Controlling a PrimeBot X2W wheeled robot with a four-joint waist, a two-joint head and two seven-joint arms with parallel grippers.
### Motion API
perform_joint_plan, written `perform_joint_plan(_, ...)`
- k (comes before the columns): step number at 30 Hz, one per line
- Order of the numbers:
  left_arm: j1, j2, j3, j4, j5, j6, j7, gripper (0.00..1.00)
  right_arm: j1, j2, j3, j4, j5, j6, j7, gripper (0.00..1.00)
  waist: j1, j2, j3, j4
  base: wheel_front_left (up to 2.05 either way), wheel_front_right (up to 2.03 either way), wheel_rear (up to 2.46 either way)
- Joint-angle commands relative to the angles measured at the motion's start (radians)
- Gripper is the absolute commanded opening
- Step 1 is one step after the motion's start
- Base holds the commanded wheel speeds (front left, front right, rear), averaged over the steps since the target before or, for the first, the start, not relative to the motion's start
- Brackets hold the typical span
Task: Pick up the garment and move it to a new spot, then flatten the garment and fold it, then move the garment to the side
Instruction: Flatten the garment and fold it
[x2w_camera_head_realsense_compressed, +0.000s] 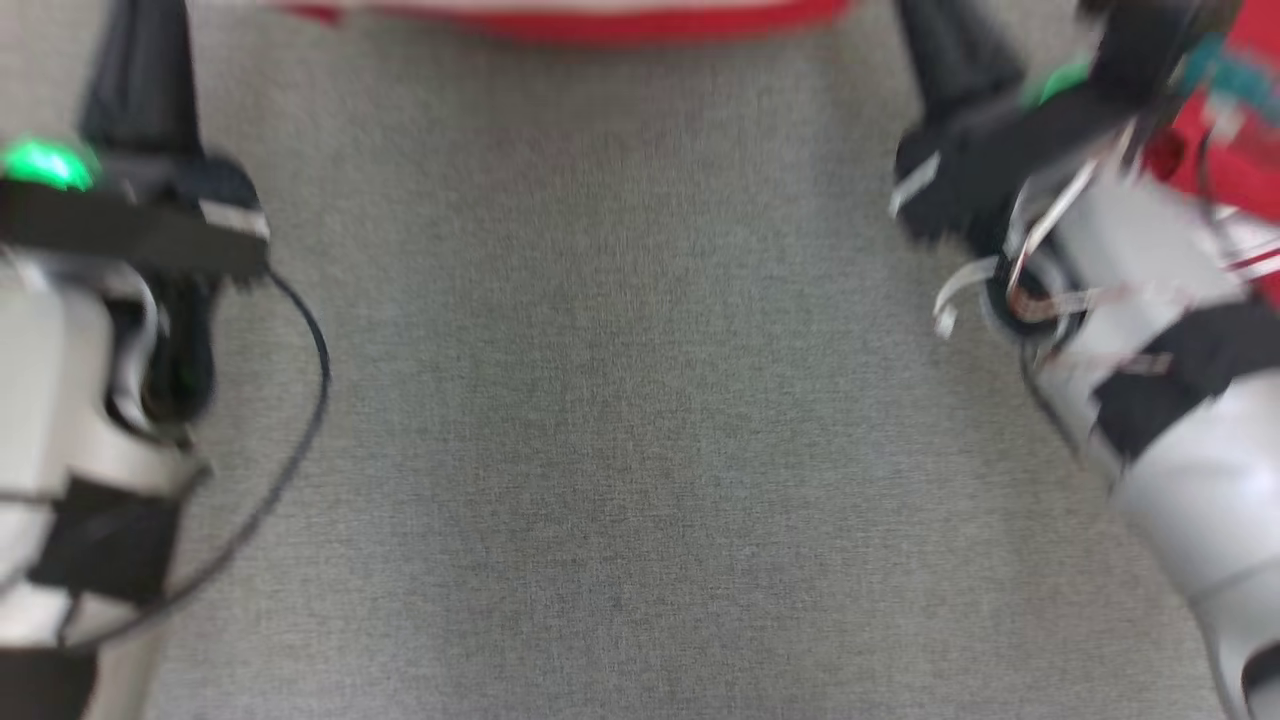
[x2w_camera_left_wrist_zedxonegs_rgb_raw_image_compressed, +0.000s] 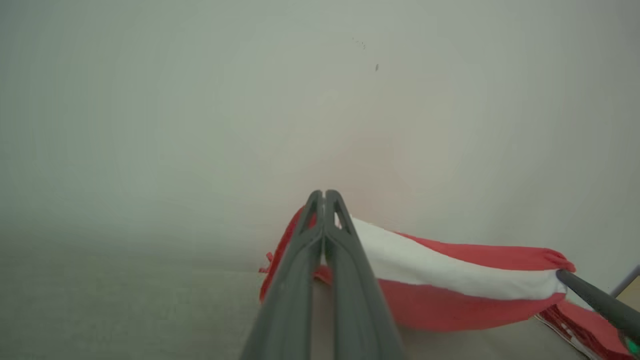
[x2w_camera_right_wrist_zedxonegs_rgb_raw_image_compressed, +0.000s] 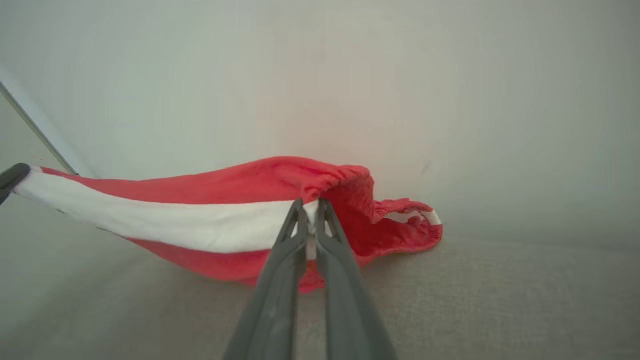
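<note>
At the far edge of the grey surface (x2w_camera_head_realsense_compressed: 640, 400) we hold one garment (x2w_camera_right_wrist_zedxonegs_rgb_raw_image_compressed: 200, 220), red with a white stripe, strung between two grippers: left gripper (x2w_camera_left_wrist_zedxonegs_rgb_raw_image_compressed: 325, 196) and right gripper (x2w_camera_right_wrist_zedxonegs_rgb_raw_image_compressed: 310, 204) each pinched closed on an end. We judge that's to pull it taut for flattening; its middle sags low, near the surface

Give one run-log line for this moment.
left gripper jaws shut on red-and-white cloth garment | right gripper jaws shut on it | stretched between
</note>
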Motion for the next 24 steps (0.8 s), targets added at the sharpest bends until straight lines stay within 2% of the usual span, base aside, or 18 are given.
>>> perform_joint_plan(1,0.032,-0.001,0.007,-0.017,0.005,0.0,-0.005,0.0,0.028,-0.016,0.011,-0.013,0.002,-0.002,-0.001,0.0,0.0002,-0.0001,-0.08,0.002,0.0,0.0,0.0)
perform_joint_plan(9,0.285,-0.02,0.019,-0.104,0.061,0.0,-0.005,0.0,0.233,-0.067,0.101,-0.085,0.037,-0.002,-0.001,0.0,0.0002,-0.0001,-0.205,0.005,0.0,0.0,0.0)
perform_joint_plan(14,0.421,-0.038,0.043,-0.149,0.097,0.0,-0.004,0.0,0.331,-0.08,0.111,-0.12,0.057,-0.002,-0.001,0.0,0.0002,-0.0001,-0.276,0.004,0.0,0.0,0.0)
perform_joint_plan(24,0.64,-0.06,0.018,-0.2,0.109,0.0,-0.004,0.0,0.567,-0.129,0.083,-0.245,0.095,-0.002,-0.001,0.0,0.0002,-0.0001,-0.387,0.021,0.0,0.0,0.0)
